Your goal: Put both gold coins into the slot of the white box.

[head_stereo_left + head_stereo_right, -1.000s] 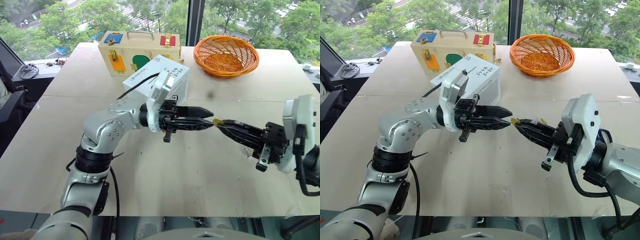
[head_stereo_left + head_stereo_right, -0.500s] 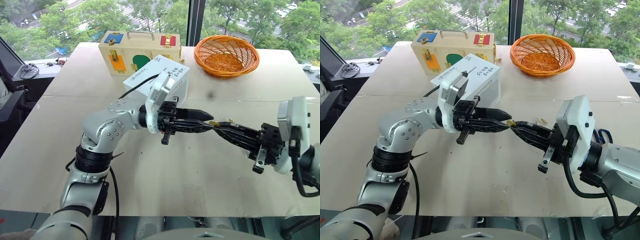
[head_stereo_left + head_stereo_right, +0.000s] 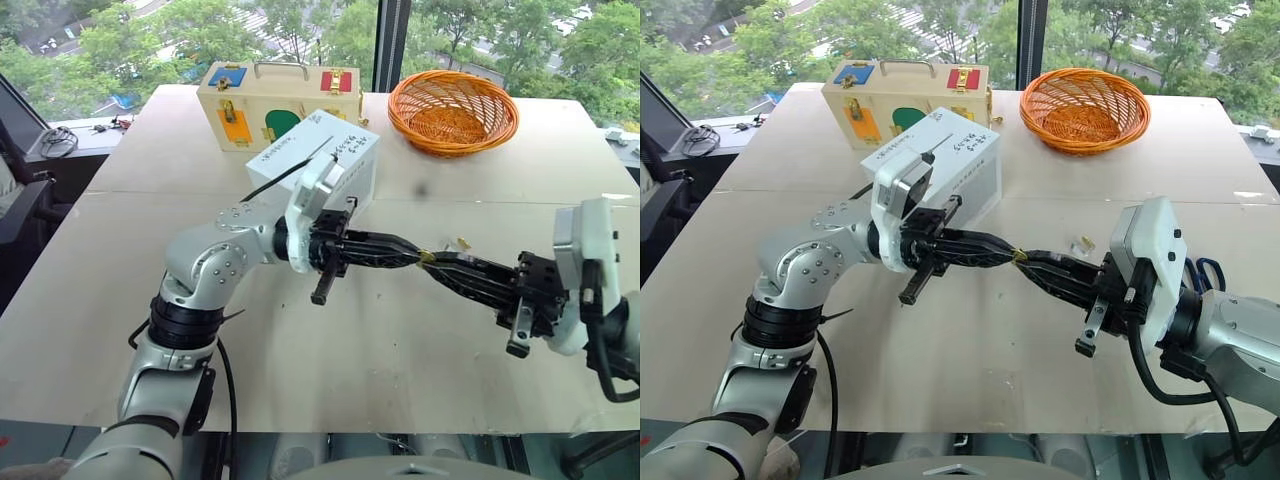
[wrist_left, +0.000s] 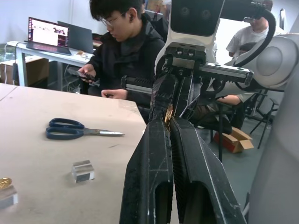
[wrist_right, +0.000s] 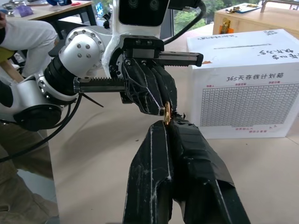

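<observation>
So the gold coin (image 5: 166, 113) is a tiny shiny yellow disc, pinched edge-on where both grippers meet tip to tip above the table (image 3: 330, 370). Left gripper (image 3: 416, 257) and right gripper (image 3: 428, 262) are both clamped on it, just in front of the white box (image 3: 335, 160).

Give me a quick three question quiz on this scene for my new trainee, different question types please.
1. True or false: the white box stands with its slot facing up.
2. What is pinched where the left gripper and right gripper meet tip to tip? A) a key B) a gold coin C) a clear block
3. Fill in: the blue scissors lie flat on the ____.
Key: 1 true; 2 B; 3 table.
</observation>
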`<state>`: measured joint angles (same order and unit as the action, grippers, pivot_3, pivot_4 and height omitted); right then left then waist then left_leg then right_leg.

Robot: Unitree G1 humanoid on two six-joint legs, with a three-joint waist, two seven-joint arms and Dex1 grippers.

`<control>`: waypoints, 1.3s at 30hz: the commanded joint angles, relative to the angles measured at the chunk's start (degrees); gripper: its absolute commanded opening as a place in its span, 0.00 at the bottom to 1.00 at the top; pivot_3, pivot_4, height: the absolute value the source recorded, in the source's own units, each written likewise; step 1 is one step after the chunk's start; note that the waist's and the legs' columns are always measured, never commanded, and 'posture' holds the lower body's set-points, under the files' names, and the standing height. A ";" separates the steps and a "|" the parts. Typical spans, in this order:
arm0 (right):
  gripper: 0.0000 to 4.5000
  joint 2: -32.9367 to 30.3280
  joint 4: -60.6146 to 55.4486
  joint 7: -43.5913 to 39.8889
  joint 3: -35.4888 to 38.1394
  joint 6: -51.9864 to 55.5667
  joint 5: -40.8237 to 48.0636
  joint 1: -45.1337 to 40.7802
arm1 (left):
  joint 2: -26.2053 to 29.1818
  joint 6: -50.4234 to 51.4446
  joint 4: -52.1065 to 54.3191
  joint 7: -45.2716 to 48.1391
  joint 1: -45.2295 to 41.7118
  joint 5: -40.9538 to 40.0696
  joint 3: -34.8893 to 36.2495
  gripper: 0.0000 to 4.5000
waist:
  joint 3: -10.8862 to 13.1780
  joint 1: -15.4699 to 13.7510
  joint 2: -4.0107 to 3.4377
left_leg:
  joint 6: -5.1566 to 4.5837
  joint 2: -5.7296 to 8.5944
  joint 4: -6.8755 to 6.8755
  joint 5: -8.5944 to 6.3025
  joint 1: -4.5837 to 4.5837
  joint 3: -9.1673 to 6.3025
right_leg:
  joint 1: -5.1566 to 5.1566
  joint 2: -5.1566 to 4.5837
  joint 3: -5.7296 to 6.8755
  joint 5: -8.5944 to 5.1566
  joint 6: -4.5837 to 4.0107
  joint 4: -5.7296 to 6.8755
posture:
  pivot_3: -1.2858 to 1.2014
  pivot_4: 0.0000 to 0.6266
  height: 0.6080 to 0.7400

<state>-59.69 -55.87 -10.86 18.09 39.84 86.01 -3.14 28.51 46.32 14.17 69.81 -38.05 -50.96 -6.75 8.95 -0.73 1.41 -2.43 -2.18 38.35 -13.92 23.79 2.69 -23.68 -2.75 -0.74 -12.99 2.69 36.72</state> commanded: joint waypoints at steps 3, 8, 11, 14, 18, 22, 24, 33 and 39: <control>0.00 0.03 -1.24 -0.40 -0.01 -2.40 1.74 -0.59 | 0.61 1.48 2.46 0.40 0.05 -2.08 0.46 0.01 | 0.00 -0.01 0.00 | 0.00 0.00 0.00 0.00 0.00 0.00 | 0.00 0.00 0.00 0.00 0.00 0.00 | 0.52 0.24 1.00; 0.19 0.55 0.41 -1.21 0.23 -2.77 2.47 -0.75 | 0.89 2.23 1.54 -0.40 -0.66 -2.75 1.82 0.00 | 0.00 0.00 0.00 | 0.00 0.00 0.00 0.00 0.00 0.01 | 0.00 0.00 0.00 0.00 0.00 0.00 | 0.52 0.24 1.00; 0.49 0.25 1.31 -2.29 1.14 -2.77 2.14 0.07 | 1.11 3.07 0.92 -1.67 -1.33 -3.37 3.32 0.00 | 0.00 0.00 0.01 | 0.00 0.00 0.00 0.00 0.00 0.00 | 0.00 0.00 0.00 0.00 0.00 0.00 | 0.52 0.24 1.00; 0.78 0.04 1.99 -3.01 2.74 -2.61 0.78 1.51 | 2.03 4.18 0.55 -3.10 -1.56 -4.21 5.40 0.00 | 0.00 -0.01 0.01 | 0.00 0.00 0.00 0.00 0.00 -0.01 | 0.00 0.00 0.01 0.00 0.00 0.00 | 0.52 0.24 1.00; 0.99 -0.94 2.71 -7.05 9.67 -1.40 -4.70 6.19 | 3.30 6.02 -2.67 -9.44 -4.30 -5.39 11.29 0.00 | 0.05 -0.22 0.09 | 0.00 0.00 0.00 0.00 0.01 -0.01 | 0.00 0.00 0.02 0.00 0.01 0.00 | 0.52 0.24 1.00; 0.99 -1.53 3.43 -13.24 17.03 -1.79 -8.24 9.50 | 4.84 5.22 -7.70 -19.06 -10.03 -2.14 16.35 0.00 | 0.11 -0.13 0.19 | 0.00 0.02 0.02 0.00 0.02 -0.04 | 0.00 0.01 0.04 -0.07 0.14 0.01 | 0.52 0.24 1.00; 0.99 -1.95 4.14 -16.07 19.10 -1.71 -10.33 10.16 | 6.64 4.09 -10.09 -23.77 -13.30 2.75 16.30 0.00 | 0.11 -0.03 0.19 | 0.00 0.03 0.02 0.00 0.00 -0.03 | 0.01 0.01 0.04 -0.09 0.18 0.01 | 0.52 0.24 1.00; 0.99 -4.14 10.43 -23.39 16.29 -4.49 -19.43 1.50 | 12.76 19.14 -34.20 -28.26 -33.96 13.78 8.56 0.00 | 0.27 -0.07 0.44 | 0.00 0.10 0.00 0.00 -0.01 0.00 | 0.00 0.05 0.07 -0.08 0.17 0.02 | 0.52 0.24 1.00; 0.99 -3.35 12.00 -25.44 12.61 -4.73 -22.66 -3.26 | 13.73 19.66 -36.31 -23.79 -36.74 20.29 0.80 0.00 | 0.40 -0.02 0.50 | 0.01 0.05 -0.05 0.00 0.07 0.01 | -0.07 0.02 0.05 0.05 0.24 -0.01 | 0.52 0.24 1.00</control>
<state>-63.14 -43.70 -35.86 30.70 36.01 64.26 -5.81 41.39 66.07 -22.59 44.90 -72.25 -32.07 -5.67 9.36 -0.75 1.91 -2.42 -2.12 38.29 -13.92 23.90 2.69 -23.79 -2.73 -0.69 -12.93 2.94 36.72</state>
